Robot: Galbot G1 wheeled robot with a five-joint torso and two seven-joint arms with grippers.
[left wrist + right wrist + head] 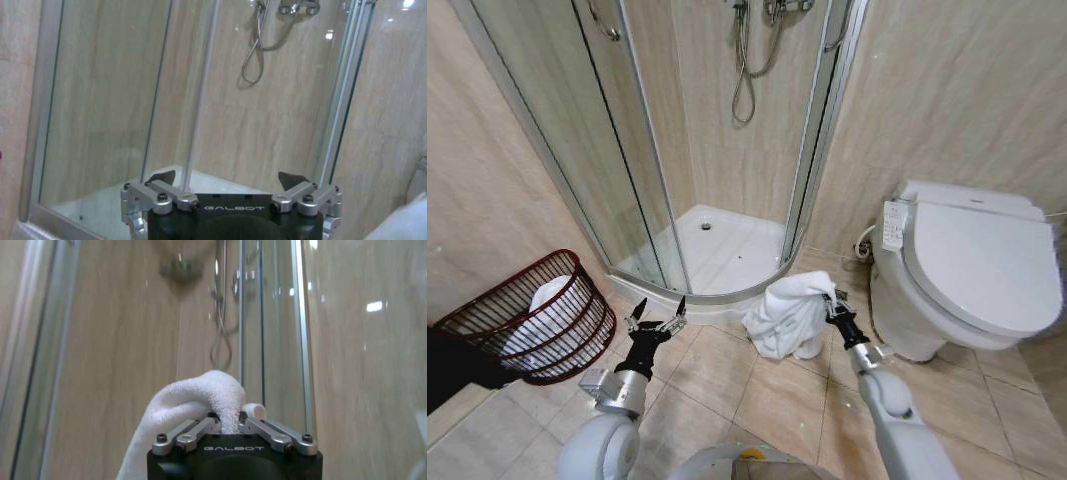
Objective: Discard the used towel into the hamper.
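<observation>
Towel (787, 315) white, bunched, hanging from right gripper (831, 302) in front of the shower stall (717, 240), beside the toilet (972, 270); jaws clamped on its top fold. Hamper (537, 320) on the floor at left, upright, white cloth inside. Left gripper (657, 322) between hamper and towel, jaws apart, holding nothing.
</observation>
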